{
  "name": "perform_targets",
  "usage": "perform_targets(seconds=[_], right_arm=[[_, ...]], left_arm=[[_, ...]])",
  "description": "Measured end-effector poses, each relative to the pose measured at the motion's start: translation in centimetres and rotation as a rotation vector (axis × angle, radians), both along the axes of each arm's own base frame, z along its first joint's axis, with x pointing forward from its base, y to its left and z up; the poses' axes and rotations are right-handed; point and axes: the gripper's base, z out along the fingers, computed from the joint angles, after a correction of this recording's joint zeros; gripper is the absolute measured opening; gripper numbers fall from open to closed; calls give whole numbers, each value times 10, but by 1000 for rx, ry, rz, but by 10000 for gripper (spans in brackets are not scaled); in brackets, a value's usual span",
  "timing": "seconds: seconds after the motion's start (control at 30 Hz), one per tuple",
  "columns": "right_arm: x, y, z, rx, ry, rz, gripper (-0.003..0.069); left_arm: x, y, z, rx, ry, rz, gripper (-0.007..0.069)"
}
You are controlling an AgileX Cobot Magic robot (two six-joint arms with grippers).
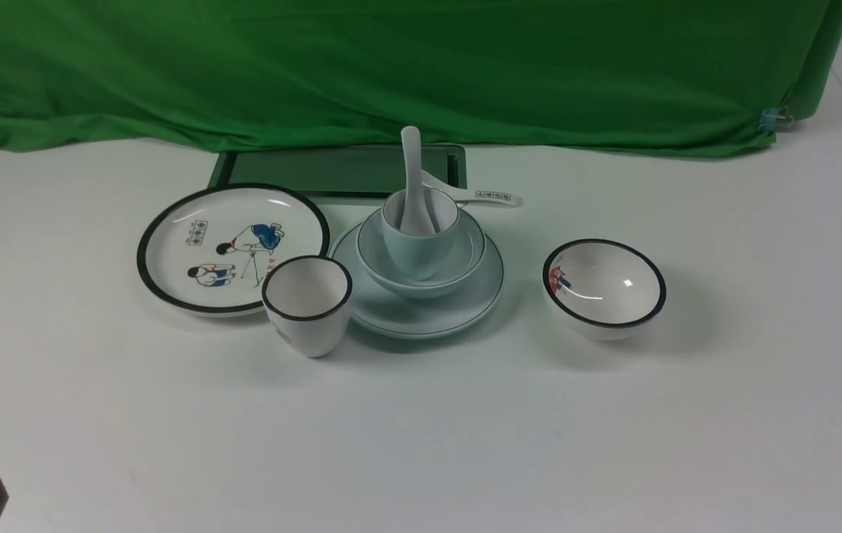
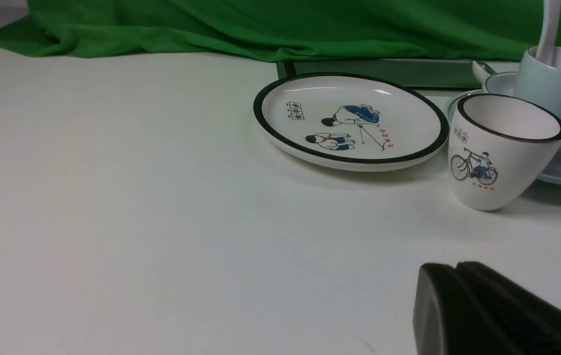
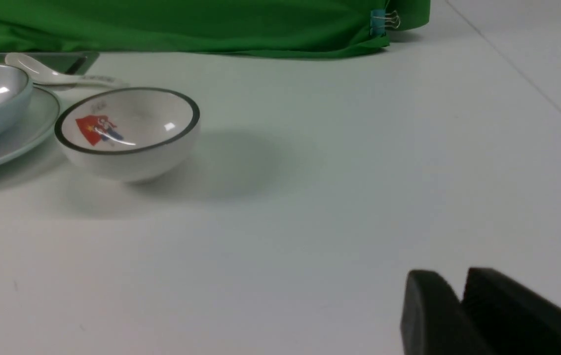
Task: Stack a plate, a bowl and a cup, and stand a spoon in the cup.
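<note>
Spoon (image 1: pixel 413 185) bowl hidden (inside cup (image 1: pixel 419 233))

The marked spoon (image 1: pixel 480 194) is partly hidden behind the bowl (image 1: pixel 421 255). The left gripper (image 2: pixel 458 296) is cut off at the corner.

Glossy ceramic bowl (image 1: pixel 421 255), matt white table (image 1: pixel 421 429), creased green cloth (image 1: pixel 391 66)
</note>
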Motion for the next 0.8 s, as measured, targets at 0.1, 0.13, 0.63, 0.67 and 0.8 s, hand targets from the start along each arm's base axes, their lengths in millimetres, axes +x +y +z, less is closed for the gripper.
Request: perform_targets(seconds=[0.1,0.13,0.63,0.67,0.8], right_arm=[[0,0,0,0,0,0,151],[0,0,0,0,0,0,155],[0,0,0,0,0,0,181],[0,0,0,0,0,0,181],[0,0,0,0,0,0,190]], left_arm=[[0,0,0,1,0,0,-29],[0,0,0,2,0,0,-29],[0,0,0,2,0,0,-29],[0,0,0,2,0,0,-29],[0,0,0,2,0,0,-29]])
